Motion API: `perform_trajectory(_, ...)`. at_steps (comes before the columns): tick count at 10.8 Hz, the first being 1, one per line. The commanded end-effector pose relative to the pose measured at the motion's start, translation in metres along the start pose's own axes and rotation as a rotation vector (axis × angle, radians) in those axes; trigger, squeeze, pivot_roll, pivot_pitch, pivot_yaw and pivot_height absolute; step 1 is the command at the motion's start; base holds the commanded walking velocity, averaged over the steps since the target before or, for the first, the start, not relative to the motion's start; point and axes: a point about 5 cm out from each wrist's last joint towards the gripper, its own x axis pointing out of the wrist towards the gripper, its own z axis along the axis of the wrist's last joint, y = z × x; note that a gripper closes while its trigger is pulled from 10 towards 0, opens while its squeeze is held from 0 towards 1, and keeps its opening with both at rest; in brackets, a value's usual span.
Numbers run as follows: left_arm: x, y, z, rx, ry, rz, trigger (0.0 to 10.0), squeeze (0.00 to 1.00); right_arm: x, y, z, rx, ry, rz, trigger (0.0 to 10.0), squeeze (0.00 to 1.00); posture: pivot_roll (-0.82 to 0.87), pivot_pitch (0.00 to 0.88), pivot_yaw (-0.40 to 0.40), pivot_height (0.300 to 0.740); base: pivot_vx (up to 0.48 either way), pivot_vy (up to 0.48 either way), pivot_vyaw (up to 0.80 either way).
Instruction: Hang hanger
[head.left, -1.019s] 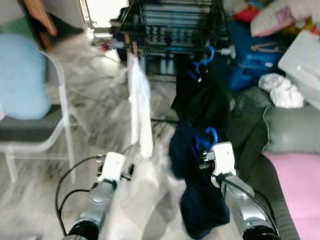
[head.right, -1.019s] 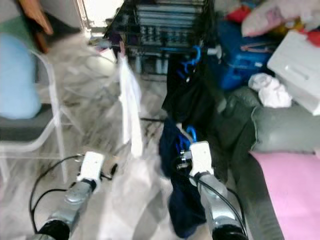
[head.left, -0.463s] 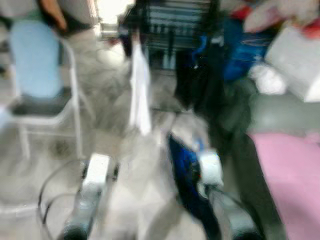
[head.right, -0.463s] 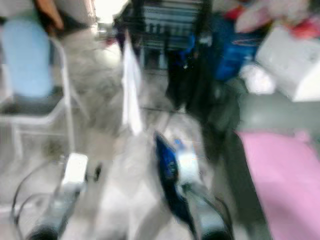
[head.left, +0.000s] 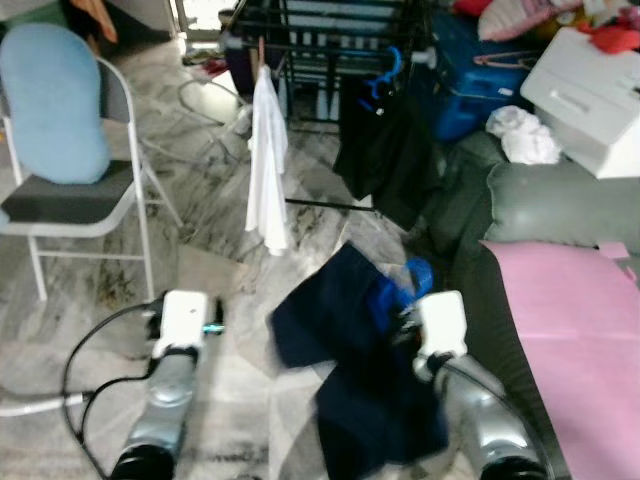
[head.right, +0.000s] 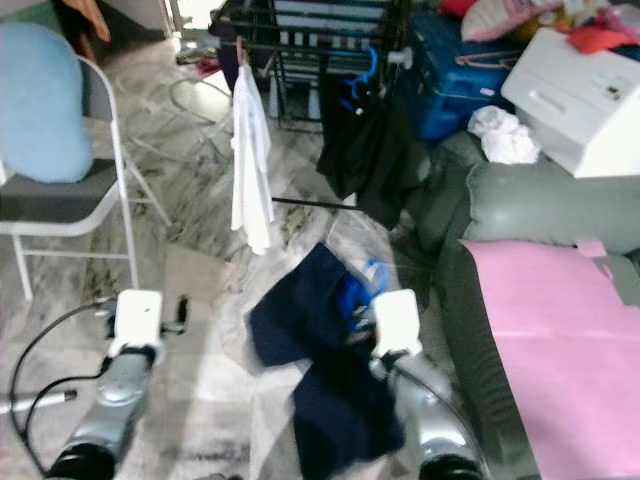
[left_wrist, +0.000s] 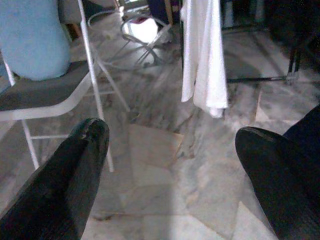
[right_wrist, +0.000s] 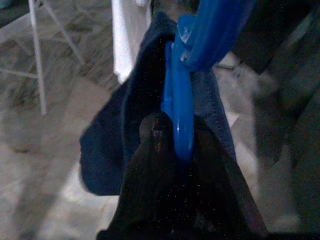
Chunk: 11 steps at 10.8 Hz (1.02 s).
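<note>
1. Clamped in the right gripper (right_wrist: 172, 132): a glossy blue plastic hanger (right_wrist: 185, 90), its curved hook rising above the black fingers, pinched narrow on the stem.
2. Draped from the hanger: a soft navy garment (head.left: 350, 330), folds bunched and blurred, held above the marble floor (head.left: 210, 200) in front of the drying rack (head.left: 330, 40).
3. Left of the garment, low and short of the rack: the left gripper (left_wrist: 172, 165), rounded black fingers spread wide with nothing between them.
4. On the rack, a black wire frame: a limp white cloth (head.left: 267, 160) at its left end, and a dark garment (head.left: 385, 150) on a second blue hanger (head.left: 383, 75) toward its right.
5. Left of the rack: a grey metal folding chair (head.left: 80, 195) with a pale blue cushion (head.left: 50, 105).
6. Right of the rack: a grey sofa arm (head.left: 560, 205), a smooth pink cover (head.left: 575, 330), a white box (head.left: 590, 95).
</note>
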Motion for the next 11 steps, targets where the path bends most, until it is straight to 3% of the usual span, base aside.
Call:
perform_trajectory(1,0.002,0.003,0.001,0.034,-0.007,-0.013,10.0,0.0,0.009,0.008,0.028,-0.038,-0.111,0.017,10.0,0.0,-0.08,0.055,-0.028,0.74,0.0,0.0,0.8)
perform_trajectory(2,0.008,-0.001,0.009,0.019,-0.023,-0.057,10.0,0.0,0.013,0.014,0.038,-0.029,-0.14,0.035,10.0,0.0,-0.08,0.048,-0.035,0.74,0.0,0.0,0.8)
perform_trajectory(4,0.012,-0.015,0.01,-0.022,0.009,-0.136,10.0,0.0,0.013,0.025,0.034,-0.077,-0.121,0.111,10.0,0.0,-0.08,0.038,-0.039,0.74,0.0,0.0,0.8)
perform_trajectory(6,0.02,0.004,0.009,-0.041,0.039,-0.072,10.0,0.0,0.015,0.028,0.034,-0.063,-0.118,0.094,10.0,0.0,-0.08,0.003,-0.049,0.74,0.0,0.0,0.8)
perform_trajectory(10,0.02,-0.017,0.014,-0.062,0.013,-0.118,10.0,0.0,0.024,0.018,0.035,-0.08,-0.108,0.063,10.0,0.0,0.01,0.0,-0.064,0.74,0.0,0.0,0.8)
perform_trajectory(11,0.018,-0.02,0.013,-0.072,0.009,-0.122,10.0,0.0,0.027,0.024,0.039,-0.072,-0.119,0.104,10.0,0.0,0.02,0.0,-0.07,0.74,0.0,0.0,0.8)
